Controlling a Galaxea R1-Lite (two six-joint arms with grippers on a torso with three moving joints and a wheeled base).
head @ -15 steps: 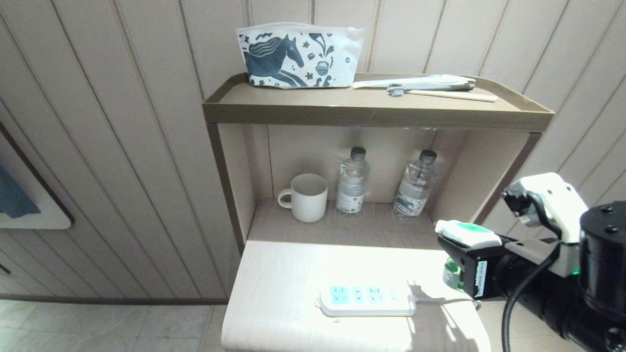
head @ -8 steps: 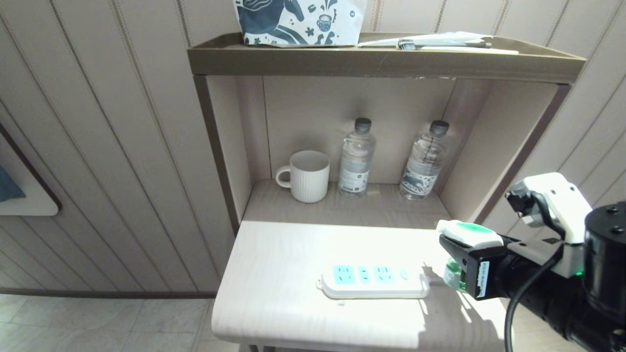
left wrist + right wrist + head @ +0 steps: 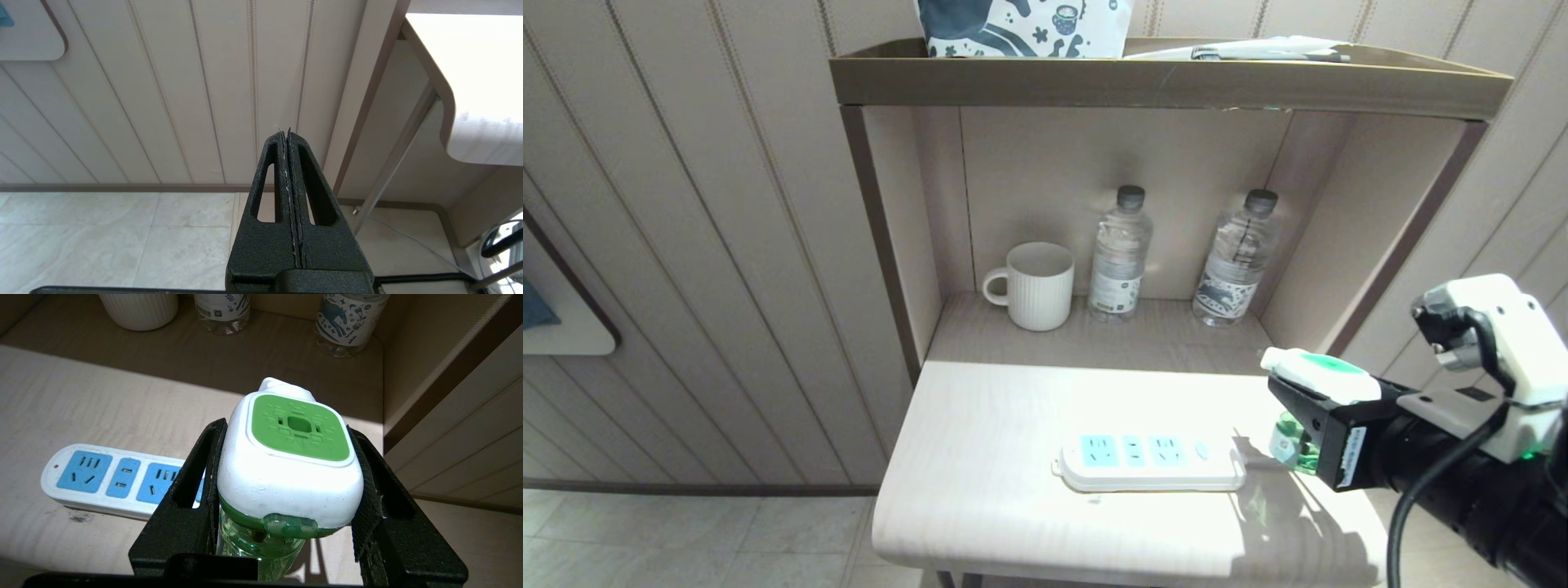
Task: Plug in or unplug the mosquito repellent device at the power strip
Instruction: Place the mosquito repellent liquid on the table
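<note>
Head view: right gripper [image 3: 1313, 408] is pinching the device [image 3: 1319, 377] above table edge, just right of the strip [image 3: 1150, 462]; left gripper [image 3: 288, 136] is pressed together, low by wall

White rounded plastic repellent device [image 3: 286, 473], green patterned centre, translucent green bottle. White flat plastic power strip [image 3: 1152, 463], light-blue socket faces. White ribbed ceramic mug [image 3: 1037, 286]. Pale wood-grain bench [image 3: 980, 457]. Black end effector [image 3: 286, 506].

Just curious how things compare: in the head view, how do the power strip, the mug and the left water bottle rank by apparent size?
1. Power strip, though it lies nearer the camera.
2. Left water bottle and mug: too alike to rank.
</note>
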